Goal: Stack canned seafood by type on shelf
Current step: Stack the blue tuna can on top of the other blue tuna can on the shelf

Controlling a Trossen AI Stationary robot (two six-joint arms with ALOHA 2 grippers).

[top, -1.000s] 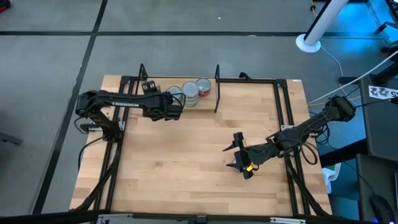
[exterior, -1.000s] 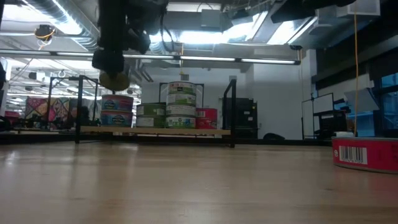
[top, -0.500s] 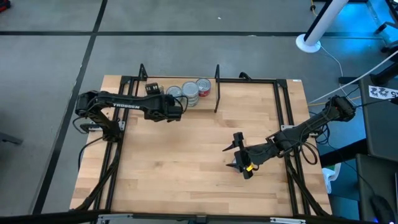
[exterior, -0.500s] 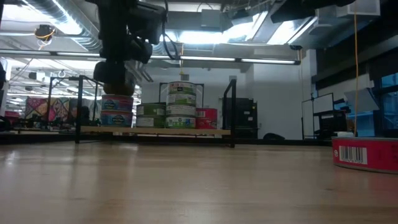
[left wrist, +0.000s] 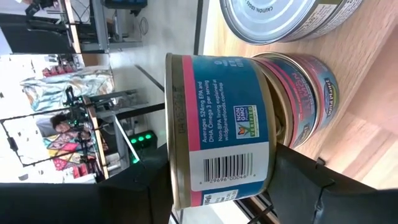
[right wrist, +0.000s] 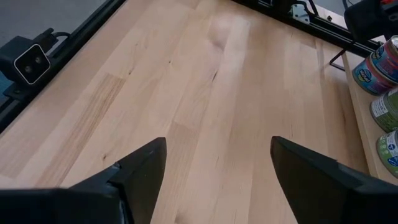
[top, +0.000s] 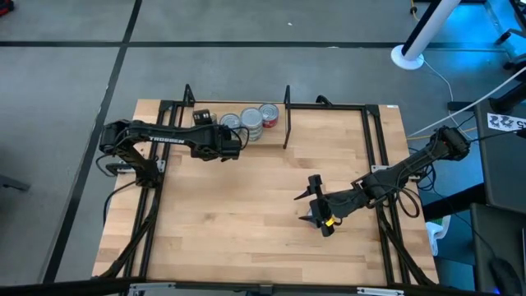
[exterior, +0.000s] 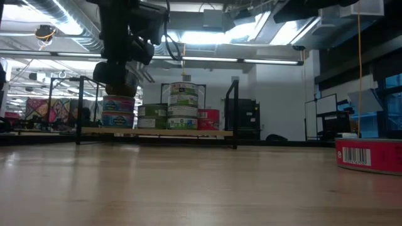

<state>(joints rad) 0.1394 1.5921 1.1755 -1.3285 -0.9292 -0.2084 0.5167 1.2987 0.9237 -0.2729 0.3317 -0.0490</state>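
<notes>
My left gripper (left wrist: 217, 180) pinches a blue-and-pink tin (left wrist: 217, 130) just above its matching tin (left wrist: 298, 93) at the shelf (exterior: 157, 132)'s left end; released off-centre it could slide off, while my right gripper (top: 316, 205) waits spread.

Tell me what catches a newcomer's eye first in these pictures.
The left gripper draws the eye first: it holds a blue-and-pink labelled can over the matching cans at the left end of the shelf. Next come the stacks of green-labelled cans at mid-shelf. The right gripper hangs open over the table, right of the middle.
</notes>
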